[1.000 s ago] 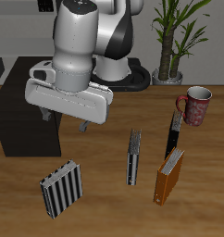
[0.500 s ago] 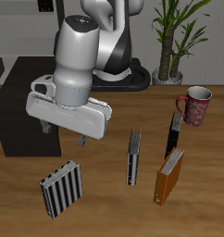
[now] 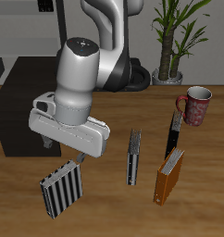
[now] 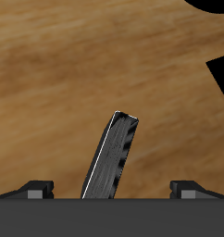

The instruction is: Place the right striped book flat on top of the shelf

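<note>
Striped book (image 3: 62,188) stands on the tabletop (image 3: 105,199) (top edge hidden) beneath the end effector (image 3: 63,154), fingers spread, not yet grasped.

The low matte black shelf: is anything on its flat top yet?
Nothing shows on the visible part of the low matte black shelf; the gripper and arm cover its nearer corner. The black-and-white striped book stands on the wooden table.
</note>
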Robot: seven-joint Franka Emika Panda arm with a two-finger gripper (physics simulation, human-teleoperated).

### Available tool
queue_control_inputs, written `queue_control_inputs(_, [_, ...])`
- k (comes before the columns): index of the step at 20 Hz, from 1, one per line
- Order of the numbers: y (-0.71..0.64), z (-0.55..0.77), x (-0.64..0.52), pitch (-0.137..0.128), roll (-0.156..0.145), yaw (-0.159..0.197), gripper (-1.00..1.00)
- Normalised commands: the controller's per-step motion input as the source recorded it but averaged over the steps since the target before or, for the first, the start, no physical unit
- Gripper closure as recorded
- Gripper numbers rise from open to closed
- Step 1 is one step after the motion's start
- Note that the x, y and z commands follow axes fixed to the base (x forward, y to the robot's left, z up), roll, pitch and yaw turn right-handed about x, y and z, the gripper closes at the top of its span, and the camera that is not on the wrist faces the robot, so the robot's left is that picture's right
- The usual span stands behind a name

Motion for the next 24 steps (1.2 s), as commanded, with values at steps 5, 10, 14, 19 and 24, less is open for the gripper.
queue_control_inputs(5, [-0.1, -0.29, 0.12, 0.027, -0.008, -0.038, -1.0])
queue_control_inputs(10, [-0.01, -0.22, 0.04, 0.036, -0.001, -0.019, -1.0])
queue_control_inputs(14, [-0.05, -0.28, 0.06, 0.058, -0.011, -0.04, -1.0])
queue_control_inputs(19, [-0.04, -0.35, 0.05, 0.068, -0.015, 0.01, -1.0])
queue_control_inputs(24, [-0.02, -0.11, -0.02, 0.009, 0.005, -0.004, 1.0])
